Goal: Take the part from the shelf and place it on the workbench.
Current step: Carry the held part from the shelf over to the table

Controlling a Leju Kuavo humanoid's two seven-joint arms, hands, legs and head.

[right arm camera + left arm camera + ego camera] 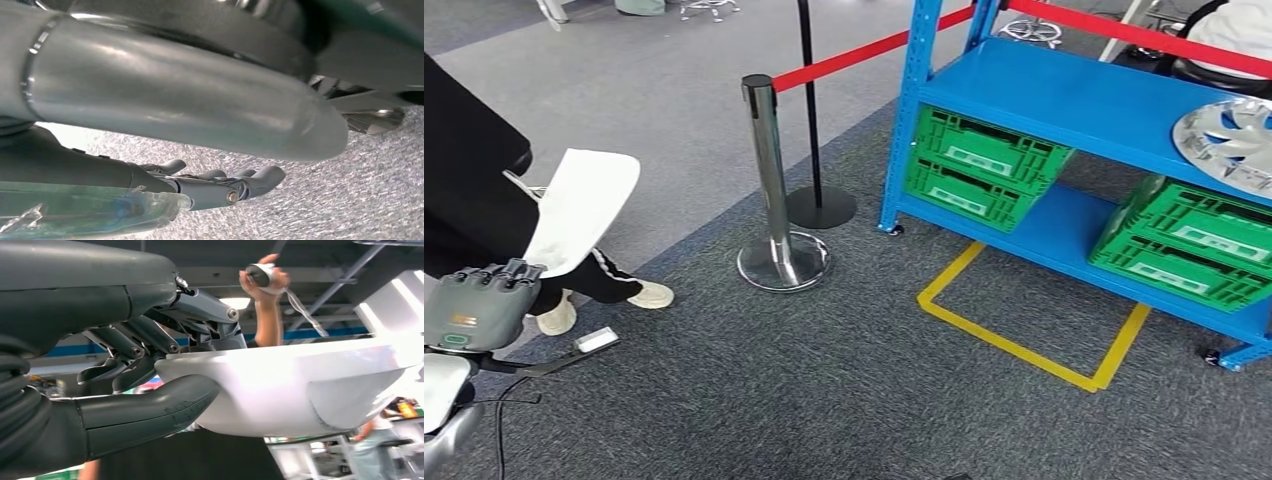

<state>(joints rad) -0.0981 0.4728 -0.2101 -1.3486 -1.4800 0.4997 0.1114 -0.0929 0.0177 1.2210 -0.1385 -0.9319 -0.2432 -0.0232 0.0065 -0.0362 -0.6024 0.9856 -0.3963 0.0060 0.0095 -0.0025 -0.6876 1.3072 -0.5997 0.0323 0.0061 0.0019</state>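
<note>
No writing can be read. A smooth white curved part [579, 205] is held by the left hand [479, 305] at lower left; the right hand [220, 185] is seen holding nothing, fingers loosely apart.

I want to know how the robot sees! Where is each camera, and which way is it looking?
Head view: high on the body, looking down at carpet and the blue shelf; left hand shows.
Left wrist view: behind the left hand, looking up past the white part.
Right wrist view: behind the right hand, facing carpet.
Head and left wrist views share the left hand and white part.
</note>
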